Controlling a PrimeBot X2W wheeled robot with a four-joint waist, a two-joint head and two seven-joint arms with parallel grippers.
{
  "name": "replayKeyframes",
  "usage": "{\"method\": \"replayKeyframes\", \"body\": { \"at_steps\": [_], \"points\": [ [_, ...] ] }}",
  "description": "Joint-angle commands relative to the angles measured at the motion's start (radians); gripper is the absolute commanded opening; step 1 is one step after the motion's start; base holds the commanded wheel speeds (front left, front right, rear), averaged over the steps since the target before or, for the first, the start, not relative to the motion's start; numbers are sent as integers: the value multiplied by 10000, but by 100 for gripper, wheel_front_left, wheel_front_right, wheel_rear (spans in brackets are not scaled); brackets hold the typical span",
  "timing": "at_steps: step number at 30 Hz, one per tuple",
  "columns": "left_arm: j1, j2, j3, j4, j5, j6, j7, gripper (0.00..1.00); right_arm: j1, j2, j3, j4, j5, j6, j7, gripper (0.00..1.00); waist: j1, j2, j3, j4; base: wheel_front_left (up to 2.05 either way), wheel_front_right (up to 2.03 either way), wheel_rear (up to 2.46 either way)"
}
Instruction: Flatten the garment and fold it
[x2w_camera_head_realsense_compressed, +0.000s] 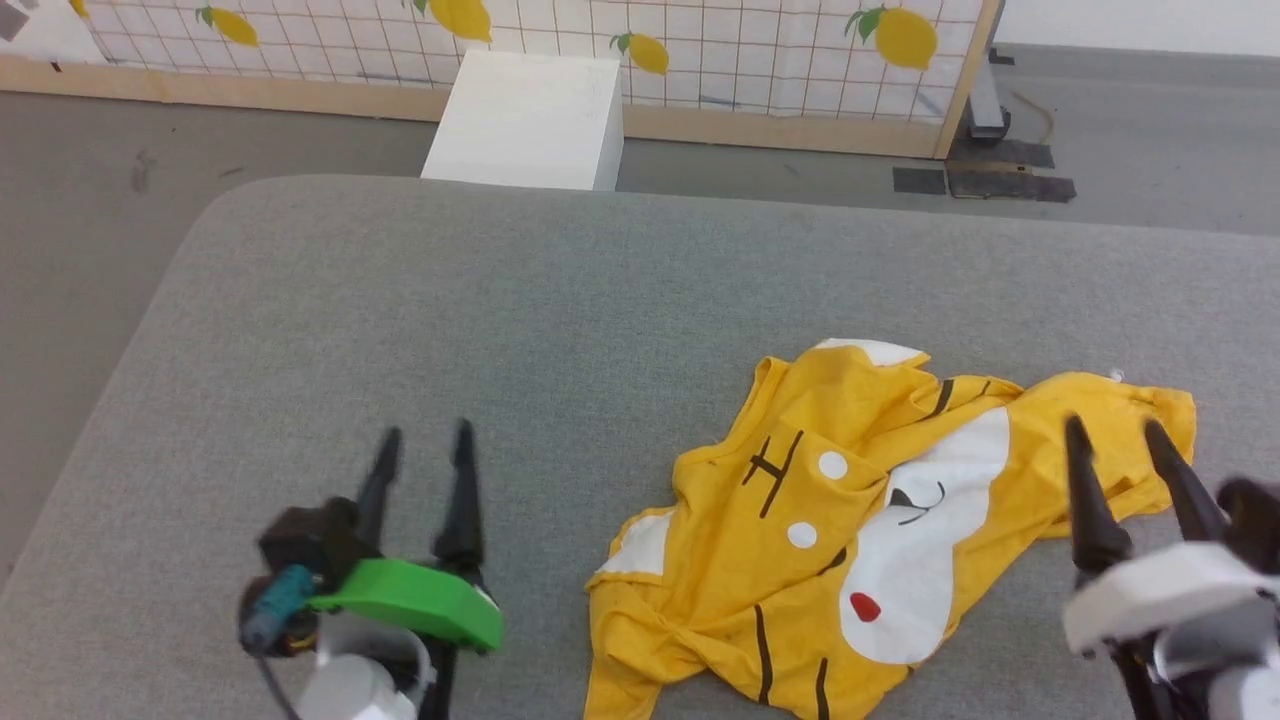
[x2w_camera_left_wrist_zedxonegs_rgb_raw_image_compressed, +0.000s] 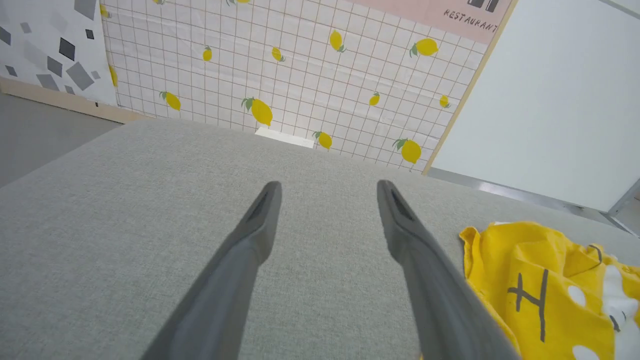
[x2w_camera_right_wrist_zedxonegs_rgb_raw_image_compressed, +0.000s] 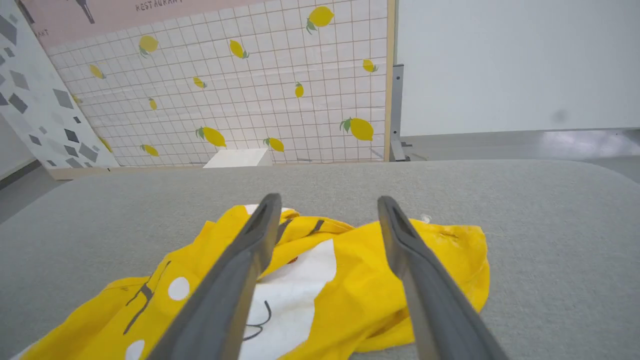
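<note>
Head view, near edge of the pad (x2w_camera_head_realsense_compressed: 560, 300): what's closest?

– L gripper (x2w_camera_head_realsense_compressed: 427, 432), near-left corner area, over bare grey fabric. Fingers spread wide, nothing btwn them. Green cover (x2w_camera_head_realsense_compressed: 415, 600) on its wrist.

And the R one?

– R gripper (x2w_camera_head_realsense_compressed: 1115, 425), near-right. Fingers also apart, pinching nothing. Tips sit over the R end of the T-shirt (x2w_camera_head_realsense_compressed: 730, 570). Touching the cloth or not, can't tell.

Where's the shirt exactly?

– R half of the pad, closer to the near edge than the far one. Crumpled, not flat, print side up: white muzzle, red spot, black stripes, white dots. One white ear patch at its far side, another at its L side.

L wrist view agree?

– Yep. L gripper (x2w_camera_left_wrist_zedxonegs_rgb_raw_image_compressed: 328, 184) open over plain fabric, T-shirt (x2w_camera_left_wrist_zedxonegs_rgb_raw_image_compressed: 565, 300) off to the R of its fingers, none of it btwn them.

R wrist view?

– R gripper (x2w_camera_right_wrist_zedxonegs_rgb_raw_image_compressed: 328, 198) spread. T-shirt (x2w_camera_right_wrist_zedxonegs_rgb_raw_image_compressed: 350, 295) lies bunched below, seen btwn and either side of the two fingers, not gripped. Its R end is heaped in a fold.

Past the far edge?

– Grey floor (x2w_camera_head_realsense_compressed: 100, 200), w/ a white box (x2w_camera_head_realsense_compressed: 525, 120) just beyond the edge. Then a lemon-print grid panel (x2w_camera_head_realsense_compressed: 750, 50) w/ wood frame, and dark mats (x2w_camera_head_realsense_compressed: 1000, 182) on the floor at far R.
</note>
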Motion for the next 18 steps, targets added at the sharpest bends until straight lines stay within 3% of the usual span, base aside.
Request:
{"method": "replayKeyframes", "body": {
  "at_steps": [1,5,10,18],
  "points": [
    [221,19,-259,155,108,-187,191,100,231,24,-165,227,-143,-13,-166,100,0,-1,-33,-40,0,0,0],
    [329,329,-1431,343,-87,-599,1659,100,390,24,-478,556,-202,-13,-328,100,0,-1,20,-175,0,0,0],
    [426,705,-2523,243,-626,-694,3824,100,323,24,-438,624,-58,-13,-393,100,0,-1,201,-386,0,0,0],
    [644,641,-2865,531,-1409,-259,6940,100,71,24,-172,846,226,-13,-577,100,0,-1,445,-821,0,0,0]
  ]
}}
